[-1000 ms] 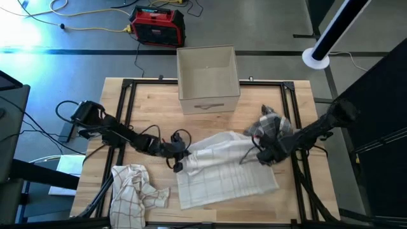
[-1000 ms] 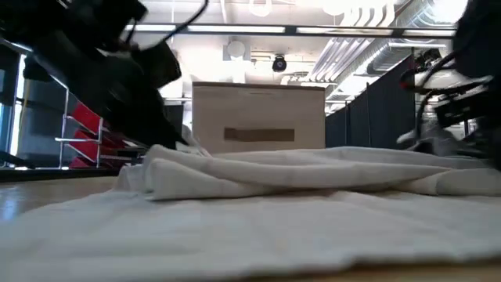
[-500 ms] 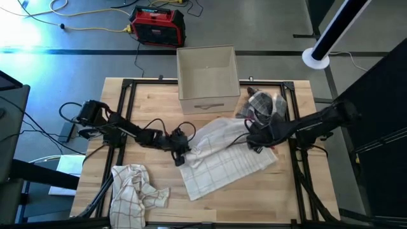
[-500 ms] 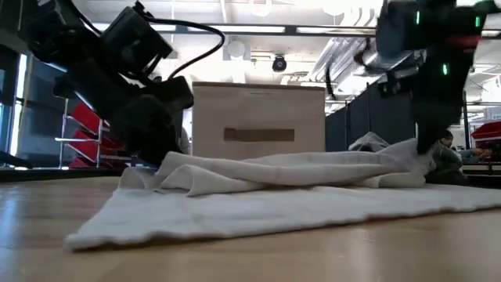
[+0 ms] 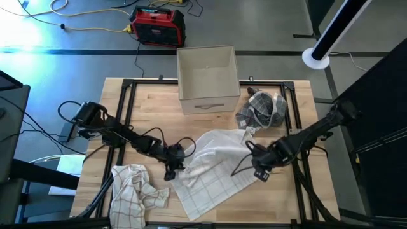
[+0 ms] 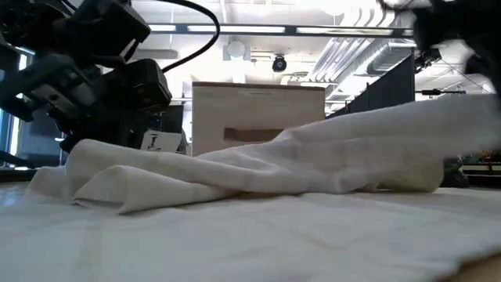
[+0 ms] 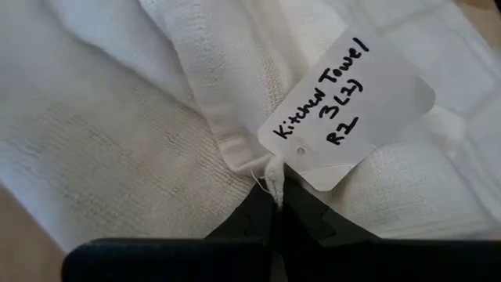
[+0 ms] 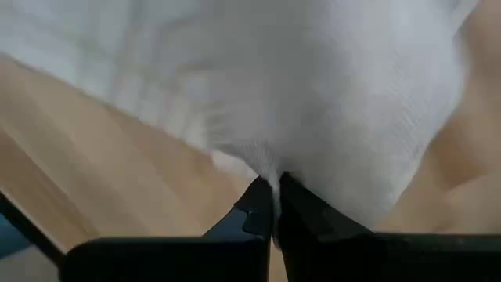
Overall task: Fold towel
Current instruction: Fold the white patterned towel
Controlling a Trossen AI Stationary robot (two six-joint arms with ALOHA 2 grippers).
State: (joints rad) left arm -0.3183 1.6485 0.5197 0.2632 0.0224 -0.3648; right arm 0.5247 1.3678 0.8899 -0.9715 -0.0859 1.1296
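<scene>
The left gripper [image 7: 275, 205] is clamped on the towel [image 5: 213, 166] at its tagged corner (tag [image 7: 344, 110] reads "Kitchen Towel"). The right gripper [image 8: 274, 205] is pinched on the opposite edge, evidently so both ends can be carried together. The towel lies rumpled mid-table [image 5: 152, 108], toward the front edge.

Wooden table [image 5: 152, 102] bearing white towel [image 5: 213, 172], checked cloth [image 5: 133, 191], grey cloth [image 5: 261, 109], cardboard box [image 5: 207, 77].
</scene>
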